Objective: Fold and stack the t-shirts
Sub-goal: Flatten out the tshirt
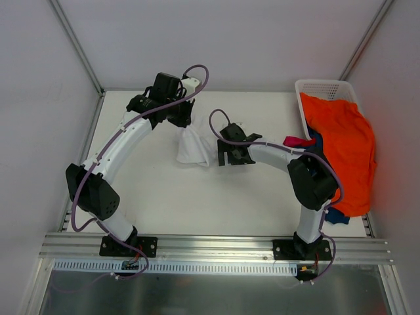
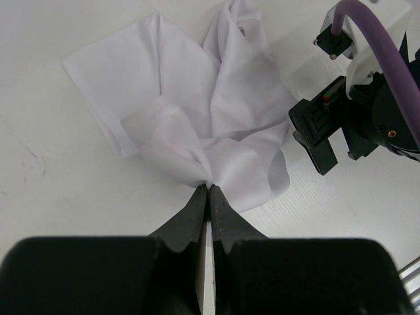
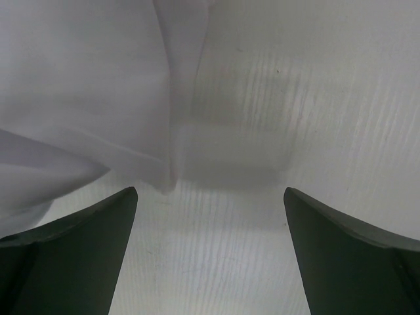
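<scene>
A crumpled white t-shirt (image 1: 192,148) lies mid-table, one bunched fold lifted. My left gripper (image 1: 184,122) is shut on that fold; in the left wrist view its tips (image 2: 208,188) pinch the white cloth (image 2: 197,98), which spreads out beyond them. My right gripper (image 1: 226,156) hangs open just right of the shirt. In its own view the gripper (image 3: 210,193) has wide-apart fingers with only table between them, and the shirt's edge (image 3: 85,98) lies ahead to the left. An orange t-shirt (image 1: 346,147), a navy one (image 1: 335,215) and a magenta one (image 1: 296,140) are heaped at the right.
A white lattice basket (image 1: 320,87) stands at the back right, partly under the orange cloth. White walls enclose the table on three sides. The right arm's wrist (image 2: 367,111) is close to the shirt in the left wrist view. A metal rail (image 1: 210,246) runs along the near edge.
</scene>
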Robot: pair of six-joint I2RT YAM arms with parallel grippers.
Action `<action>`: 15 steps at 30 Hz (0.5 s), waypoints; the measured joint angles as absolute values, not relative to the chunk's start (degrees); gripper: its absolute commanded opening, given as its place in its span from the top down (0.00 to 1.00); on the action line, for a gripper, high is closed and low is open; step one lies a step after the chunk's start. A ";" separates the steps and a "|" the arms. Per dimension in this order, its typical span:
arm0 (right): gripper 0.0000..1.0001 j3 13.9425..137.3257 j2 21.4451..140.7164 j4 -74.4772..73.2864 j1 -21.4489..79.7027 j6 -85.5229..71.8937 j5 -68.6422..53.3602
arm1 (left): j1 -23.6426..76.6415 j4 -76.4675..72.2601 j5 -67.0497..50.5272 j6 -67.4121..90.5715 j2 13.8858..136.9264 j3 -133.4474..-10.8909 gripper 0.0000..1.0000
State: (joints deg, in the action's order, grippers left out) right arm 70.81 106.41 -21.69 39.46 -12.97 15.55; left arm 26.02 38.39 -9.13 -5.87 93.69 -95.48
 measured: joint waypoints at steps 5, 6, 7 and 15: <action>0.01 75.33 108.79 -21.56 39.29 -12.25 14.83 | 26.02 38.37 -9.10 -5.67 93.69 -95.24 1.00; 0.03 76.18 109.14 -21.56 39.31 -11.99 14.70 | 26.02 38.37 -9.10 -5.67 93.69 -95.15 1.00; 0.05 77.14 109.51 -21.63 39.31 -11.68 14.61 | 26.02 38.35 -9.08 -5.65 93.69 -95.09 1.00; 0.53 81.10 113.34 -21.23 39.29 -10.09 12.69 | 26.02 38.33 -9.04 -5.65 93.69 -94.87 1.00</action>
